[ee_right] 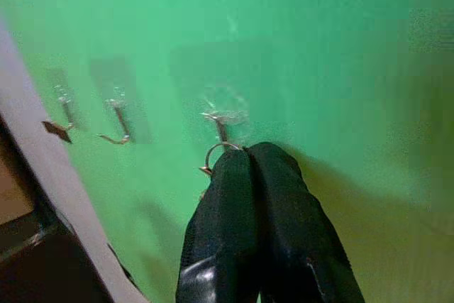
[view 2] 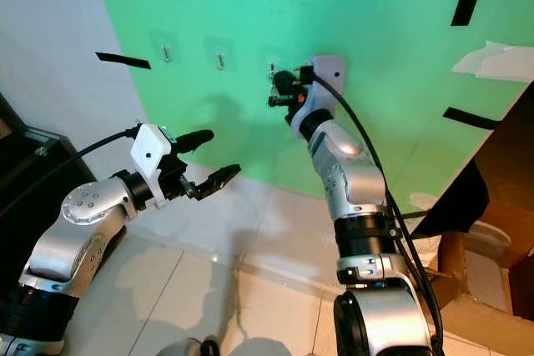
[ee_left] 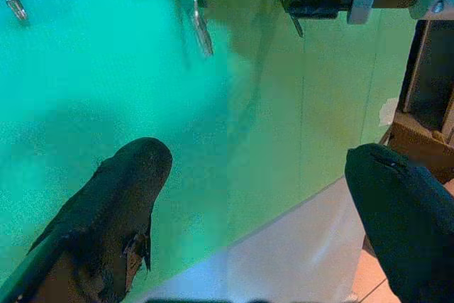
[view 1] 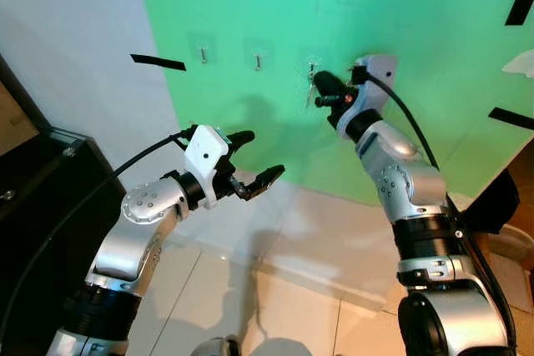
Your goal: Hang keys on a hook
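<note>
- Wall panel [view 1: 375,81]: bright green, plain, no pattern.
- Tape strips [view 1: 158,62] on it: black.
- Rest of wall [view 1: 75,39]: white-grey.
- Three hooks [ee_right: 117,124]: silver metal on clear pads.
- Key ring [ee_right: 215,150]: silver.
- Key [ee_left: 200,25]: silver-grey.
- My right gripper [view 1: 319,81]: black fingers, white wrist housing, small red dot on the side.
- My left gripper [view 1: 256,158]: black fingers, white camera block.
- My arms [view 1: 405,181]: silver with black joints, black cables.
- Floor tiles [view 1: 300,289]: off-white, faint grey grout lines.
- Cabinet [view 1: 42,198]: black, glossy.
- Cardboard box [view 2: 492,206]: brown.
</note>
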### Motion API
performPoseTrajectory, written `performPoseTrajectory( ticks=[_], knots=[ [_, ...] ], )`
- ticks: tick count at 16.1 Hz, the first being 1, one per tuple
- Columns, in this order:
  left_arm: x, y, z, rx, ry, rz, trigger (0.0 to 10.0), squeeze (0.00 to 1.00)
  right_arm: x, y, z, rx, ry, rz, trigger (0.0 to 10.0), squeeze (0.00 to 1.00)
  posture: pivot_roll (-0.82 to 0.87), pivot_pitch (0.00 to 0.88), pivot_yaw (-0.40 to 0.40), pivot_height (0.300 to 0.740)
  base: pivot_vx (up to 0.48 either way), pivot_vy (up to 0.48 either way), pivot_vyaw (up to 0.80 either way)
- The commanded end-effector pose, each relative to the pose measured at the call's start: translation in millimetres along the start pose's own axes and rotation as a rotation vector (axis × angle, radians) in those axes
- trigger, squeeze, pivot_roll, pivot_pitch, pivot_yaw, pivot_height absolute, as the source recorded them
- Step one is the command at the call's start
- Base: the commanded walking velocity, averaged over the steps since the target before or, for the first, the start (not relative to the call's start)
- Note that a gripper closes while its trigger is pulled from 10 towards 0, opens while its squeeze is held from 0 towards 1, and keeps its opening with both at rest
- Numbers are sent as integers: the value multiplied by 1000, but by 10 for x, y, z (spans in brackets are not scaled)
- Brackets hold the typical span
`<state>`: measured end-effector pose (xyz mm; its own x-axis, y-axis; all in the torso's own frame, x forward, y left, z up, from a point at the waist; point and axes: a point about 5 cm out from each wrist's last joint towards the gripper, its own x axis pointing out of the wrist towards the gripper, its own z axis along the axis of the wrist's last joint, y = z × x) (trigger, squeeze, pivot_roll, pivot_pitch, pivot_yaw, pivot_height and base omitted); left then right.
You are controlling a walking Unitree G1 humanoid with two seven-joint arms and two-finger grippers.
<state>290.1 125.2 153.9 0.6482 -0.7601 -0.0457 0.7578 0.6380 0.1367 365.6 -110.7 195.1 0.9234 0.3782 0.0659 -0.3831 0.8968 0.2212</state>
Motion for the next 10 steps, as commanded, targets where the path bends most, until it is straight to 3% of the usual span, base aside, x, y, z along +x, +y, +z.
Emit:
performPoseTrajectory(
  ticks=[1, 5, 10],
  knots=[
    [0, -4, 49, 15, -7, -7, 10000, 63, 22, -33, 34, 11, -4, -35, 10000, 0, -62, 0, 46, 740, 0, 0, 0],
    [6, -2, 49, 14, -6, -7, 10000, 67, 18, -111, -39, -13, 43, -89, 10000, 0, -63, 0, 47, 740, 0, 0, 0],
    [18, 5, 55, 17, -7, -9, 10000, 63, 6, 0, -131, -24, 82, -2, 10000, 0, -64, 0, 49, 740, 0, 0, 0]
  ],
)
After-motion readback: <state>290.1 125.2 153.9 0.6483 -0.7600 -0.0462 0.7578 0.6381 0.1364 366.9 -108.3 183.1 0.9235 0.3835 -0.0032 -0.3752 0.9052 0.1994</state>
